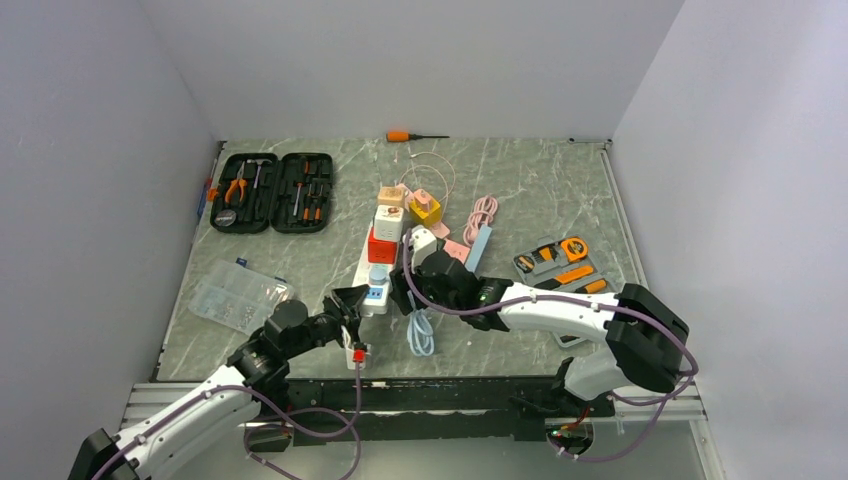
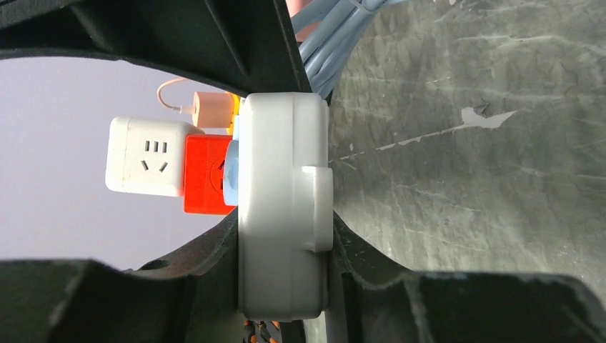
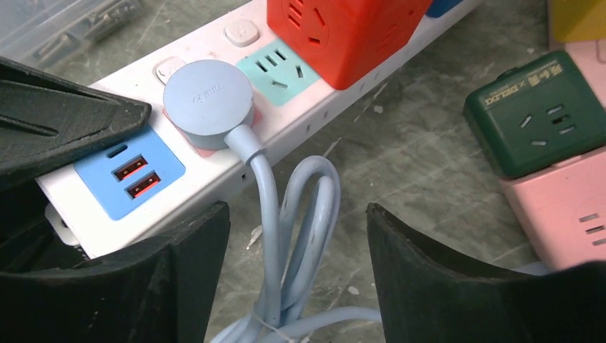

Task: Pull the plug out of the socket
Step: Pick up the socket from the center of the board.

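Plug [image 3: 207, 93], round and pale blue, sits seated in the white power strip [image 2: 282, 207], which lies close to the near edge of the table, a little left of middle, and runs away toward the far edge. The left gripper [image 1: 352, 303] is clamped on the strip's near end, a finger pressed against each side. The right gripper [image 3: 296, 264] hovers over the plug with its jaws spread wide and nothing held; the blue cable [image 3: 286, 214] loops on the table between its fingers.

My worry is where those fingers land. If they close low, I think they catch the cord rather than the plug body, and the pull would strain the cable at its neck. A slanted pull could jam the pins. The left arm holds only the very end, so a stiff plug may lift or swing the whole strip. The red cube adapter [image 3: 343, 36] stands just beyond the plug and looks easy to knock.

The table is dark green-grey stone with pale veins. A clear parts box [image 1: 235, 295] sits toward the left edge, and a small orange tool set [image 1: 565, 265] toward the right. Green [image 3: 539, 111] and pink [image 3: 564, 207] adapters lie right of the strip. Further back, an open black tool case [image 1: 272, 192] lies at the left, and an orange screwdriver [image 1: 405, 135] rests at the far edge. Plain white walls close in on three sides.
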Motion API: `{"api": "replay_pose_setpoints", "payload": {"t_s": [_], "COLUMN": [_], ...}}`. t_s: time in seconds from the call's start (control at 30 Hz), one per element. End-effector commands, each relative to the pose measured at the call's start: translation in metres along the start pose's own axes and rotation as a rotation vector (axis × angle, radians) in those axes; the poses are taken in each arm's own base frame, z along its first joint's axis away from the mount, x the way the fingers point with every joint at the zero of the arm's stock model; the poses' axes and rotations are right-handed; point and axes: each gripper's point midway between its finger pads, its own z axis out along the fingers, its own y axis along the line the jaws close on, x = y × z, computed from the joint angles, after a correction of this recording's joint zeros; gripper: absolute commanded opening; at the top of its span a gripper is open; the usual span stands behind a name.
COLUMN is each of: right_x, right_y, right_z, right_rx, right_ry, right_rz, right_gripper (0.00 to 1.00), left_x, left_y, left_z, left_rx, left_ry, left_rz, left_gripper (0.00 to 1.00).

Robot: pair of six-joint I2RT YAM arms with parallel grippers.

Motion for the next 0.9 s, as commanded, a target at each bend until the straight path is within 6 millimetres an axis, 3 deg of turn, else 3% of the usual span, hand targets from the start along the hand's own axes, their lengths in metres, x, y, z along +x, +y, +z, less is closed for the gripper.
{"api": "replay_pose_setpoints", "payload": {"t_s": [0.0, 0.2, 0.47, 0.67, 0.87], "right_x": [-0.020, -0.033, -0.032, -0.033, -0.048], "right_y": [-0.007, -0.010, 0.008, 0.015, 0.023], "right_z": [-0.007, -0.015, -0.005, 0.009, 0.019], "right_rx": [0.061, 0.129, 0.269, 0.352, 0.369], "right_ry": [-0.075, -0.116, -0.126, -0.160, -0.220], "right_rz": [-0.077, -0.184, -0.395, -0.494, -0.535], "right_gripper": [0.75, 0.77, 0.73, 0.64, 0.52], "left_x": [-0.018, -0.019, -0.021, -0.026, -0.026], "left_y": [0.060, 0.055, 0.064, 0.060, 0.057], "left_z": [-0.008, -0.005, -0.003, -0.006, -0.009], "left_rx": [-0.138, -0.028, 0.011, 0.033, 0.055], "left_ry": [-0.023, -0.014, -0.001, -0.018, -0.015], "left_rz": [0.067, 0.111, 0.127, 0.137, 0.125], "left_gripper": [0.08, 0.08, 0.11, 0.11, 0.10]}}
